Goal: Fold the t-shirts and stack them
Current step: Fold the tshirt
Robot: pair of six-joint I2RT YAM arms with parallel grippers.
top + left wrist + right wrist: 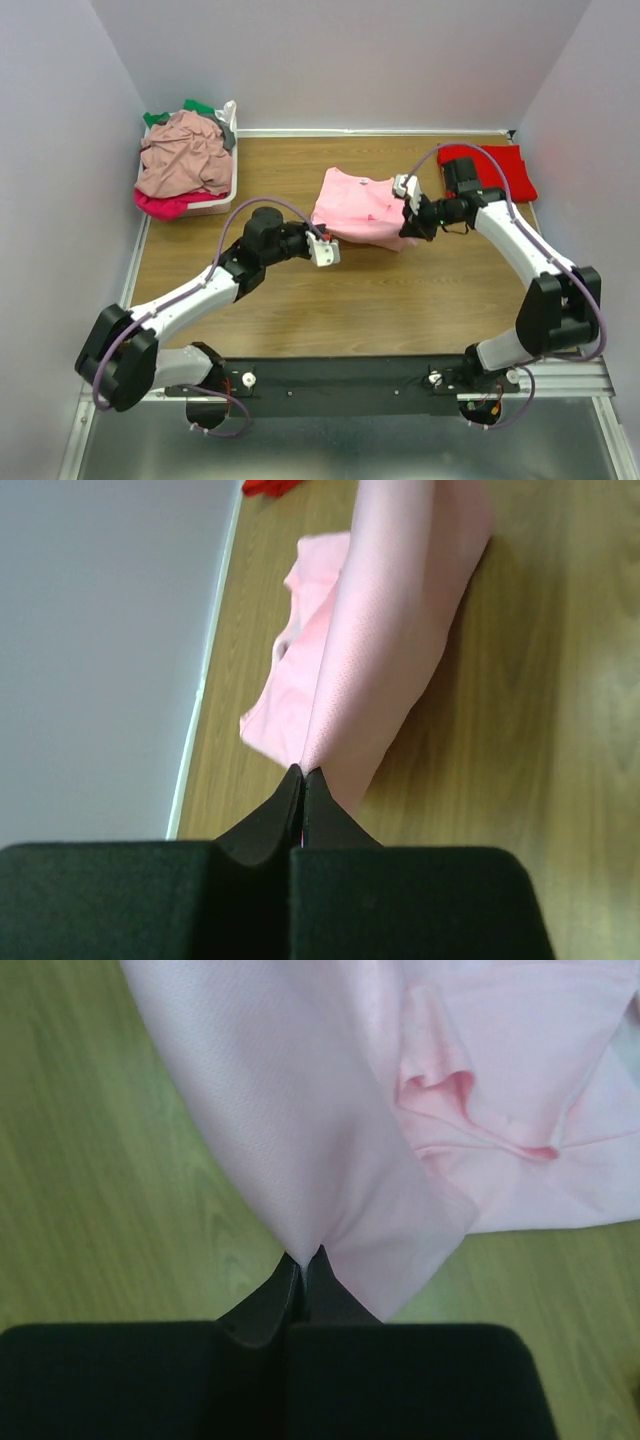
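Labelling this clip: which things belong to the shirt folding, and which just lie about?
In the job: pink t-shirt, pinched by left end effector and right end effector; red t-shirt; heaped t-shirts.
Lying about: white basket; table.

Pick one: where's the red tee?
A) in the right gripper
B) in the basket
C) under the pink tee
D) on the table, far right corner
D: the red tee lies on the table in the far right corner, apart from the basket and the pink tee.
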